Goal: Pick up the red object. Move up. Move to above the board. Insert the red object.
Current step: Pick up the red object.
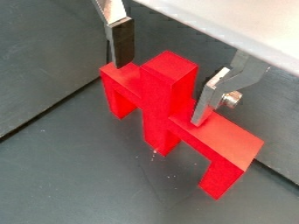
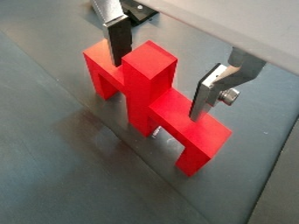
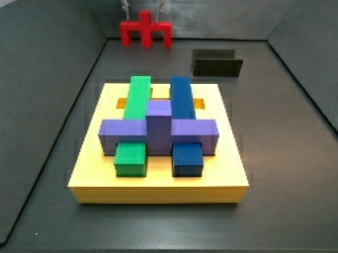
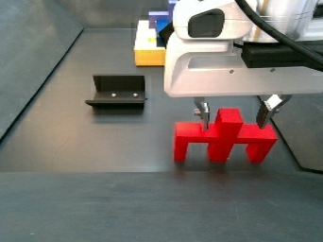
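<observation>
The red object [image 4: 225, 140] stands upright on the dark floor, legs down and stem up. It also shows in both wrist views [image 1: 163, 96] [image 2: 146, 87] and at the far end in a side view [image 3: 146, 32]. My gripper [image 4: 233, 113] is low over it and open. Its fingers [image 1: 121, 42] [image 2: 208, 92] stand apart on either side of the stem, with gaps showing [image 1: 163, 74] [image 2: 163, 68]. The yellow board [image 3: 93, 168] carries green, blue and purple blocks and lies well away from the red object; only its edge shows behind the gripper [image 4: 147, 57].
The dark fixture [image 4: 116, 92] stands on the floor between the board and the red object, off to one side, and also shows in a side view [image 3: 218, 64]. Grey walls enclose the floor, one close beside the red object [image 1: 233, 26].
</observation>
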### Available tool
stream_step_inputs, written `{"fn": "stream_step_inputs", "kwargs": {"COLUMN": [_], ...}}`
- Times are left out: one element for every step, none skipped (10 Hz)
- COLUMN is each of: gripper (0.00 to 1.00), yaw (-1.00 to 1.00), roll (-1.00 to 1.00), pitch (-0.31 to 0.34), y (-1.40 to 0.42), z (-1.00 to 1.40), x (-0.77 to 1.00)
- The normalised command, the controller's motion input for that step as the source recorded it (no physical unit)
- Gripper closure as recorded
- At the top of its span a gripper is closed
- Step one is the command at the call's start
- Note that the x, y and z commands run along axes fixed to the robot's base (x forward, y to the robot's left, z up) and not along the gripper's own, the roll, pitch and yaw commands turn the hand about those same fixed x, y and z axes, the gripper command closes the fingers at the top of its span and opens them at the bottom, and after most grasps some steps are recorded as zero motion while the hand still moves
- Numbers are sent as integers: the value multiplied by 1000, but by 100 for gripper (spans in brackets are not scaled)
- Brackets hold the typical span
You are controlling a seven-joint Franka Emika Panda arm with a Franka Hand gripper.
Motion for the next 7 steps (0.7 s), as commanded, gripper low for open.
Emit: {"fn": "stream_step_inputs", "kwargs": {"gripper": [100,100,100,100,100,100,100], "yaw": [0,0,0,0,0,0,0], "roll": [0,0,0,0,0,0,0], "pitch": [0,0,0,0,0,0,0], "y": [0,0,0,0,0,0,0], "z": [0,0,0,0,0,0,0], "x": [0,0,0,0,0,0,0]}}
